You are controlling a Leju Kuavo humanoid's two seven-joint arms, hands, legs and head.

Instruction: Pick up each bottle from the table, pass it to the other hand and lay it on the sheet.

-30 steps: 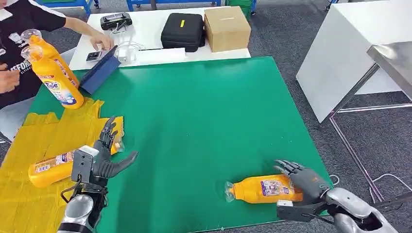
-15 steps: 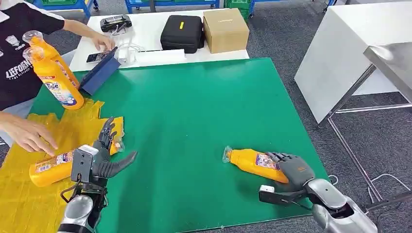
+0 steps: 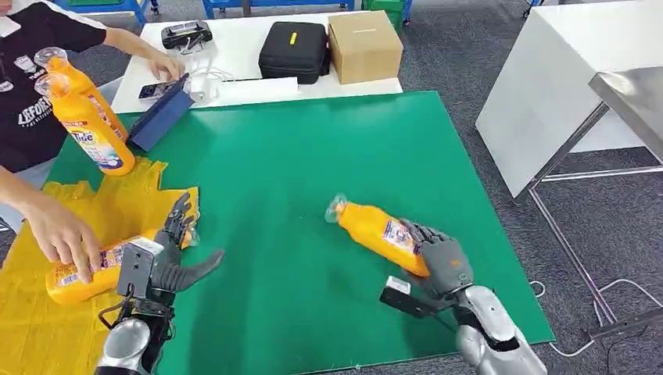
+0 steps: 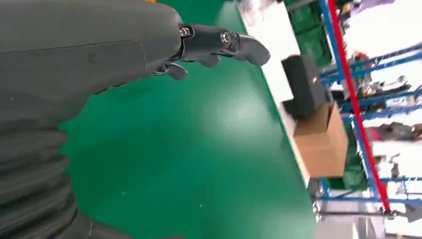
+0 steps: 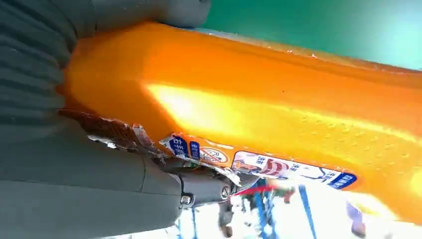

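- Lifted and swung inward, the orange detergent bottle (image 3: 375, 232) now sits in the right hand (image 3: 438, 262), tilted with its clear cap pointing up and toward the table's middle; a second ago it lay flat near the green mat's (image 3: 328, 156) front right edge with the hand only closing on it.
- From the right wrist view the fingers (image 5: 99, 194) are wrapped round the bottle's base end, over the label, so the grip looks firm; whether the bottle has fully cleared the mat is hard to judge from the head view, though it seems raised.
- Over the same second the left hand (image 3: 168, 254) has hardly moved: it hovers at the edge of the yellow sheet (image 3: 47, 328) with fingers spread apart and nothing in them, thumb out toward the middle.
- Also new is a person's hand (image 3: 66, 234), which has come down onto the bottle lying on the sheet (image 3: 86, 269), just beside the left hand.
- Two more bottles (image 3: 82, 117) stand upright at the sheet's far corner.
- My reading: pick-up is done and the carry toward the handover is under way; the two hands remain well apart, so the pass itself has not begun.
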